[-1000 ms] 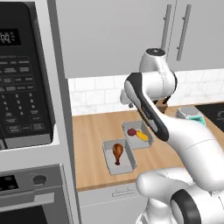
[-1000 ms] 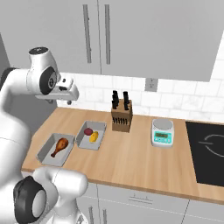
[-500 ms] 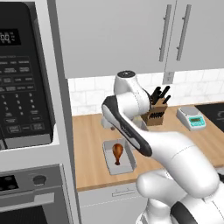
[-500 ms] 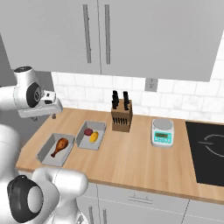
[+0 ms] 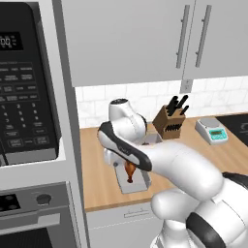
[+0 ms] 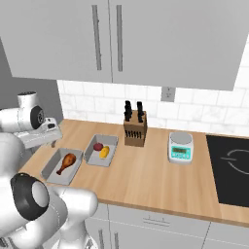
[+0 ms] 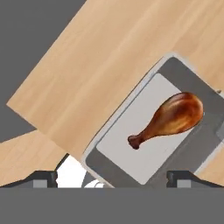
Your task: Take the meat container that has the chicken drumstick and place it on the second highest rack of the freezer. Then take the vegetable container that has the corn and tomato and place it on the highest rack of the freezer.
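- One container, the meat container (image 7: 153, 131) with chicken drumstick (image 7: 168, 118), lies below the wide-open, empty gripper (image 7: 111, 177).
- Next: descend, clamp its rim.

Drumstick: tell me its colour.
Glossy orange-brown drumstick, darker at the bone tip; clearest in the hand view.

The left base view looks from behind the arm across the tabletop (image 5: 99, 181), knife block (image 5: 168, 124) at 2 o'clock. The right base view faces the same tabletop from the other side. The hand view looks straight down, close, on the chicken drumstick (image 7: 168, 119).
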Tool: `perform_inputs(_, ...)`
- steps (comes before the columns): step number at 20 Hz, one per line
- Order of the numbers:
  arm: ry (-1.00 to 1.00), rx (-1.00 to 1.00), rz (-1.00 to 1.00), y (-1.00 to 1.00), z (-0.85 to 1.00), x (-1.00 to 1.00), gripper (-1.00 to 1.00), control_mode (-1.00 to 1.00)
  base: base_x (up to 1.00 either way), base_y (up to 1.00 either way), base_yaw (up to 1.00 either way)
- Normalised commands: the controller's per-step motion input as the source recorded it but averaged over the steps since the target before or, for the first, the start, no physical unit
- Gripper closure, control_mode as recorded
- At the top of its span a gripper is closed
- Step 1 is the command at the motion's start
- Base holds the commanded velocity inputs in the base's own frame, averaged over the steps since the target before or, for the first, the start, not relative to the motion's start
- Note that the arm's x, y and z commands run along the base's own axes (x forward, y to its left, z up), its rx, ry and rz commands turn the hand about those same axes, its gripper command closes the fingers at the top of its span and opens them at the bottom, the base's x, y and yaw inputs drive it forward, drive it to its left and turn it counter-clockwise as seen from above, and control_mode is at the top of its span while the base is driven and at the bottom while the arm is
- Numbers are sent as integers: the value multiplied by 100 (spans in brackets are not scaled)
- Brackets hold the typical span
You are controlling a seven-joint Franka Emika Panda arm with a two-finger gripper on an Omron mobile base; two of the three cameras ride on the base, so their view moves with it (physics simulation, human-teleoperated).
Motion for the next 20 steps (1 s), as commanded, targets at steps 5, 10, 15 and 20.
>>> perform_inputs(5, 24, -4, 32, 0, -85, 0, -100, -100, 0, 0, 0)
perform_inputs(10, 12, -6, 22, 0, -68, 0, -100, -100, 0, 0, 0)
perform_inputs(15, 12, 0, 13, 0, -48, 0, -100, -100, 0, 0, 0)
perform_inputs(20, 0, 2, 6, -11, -17, -14, -100, -100, 0, 0, 0)
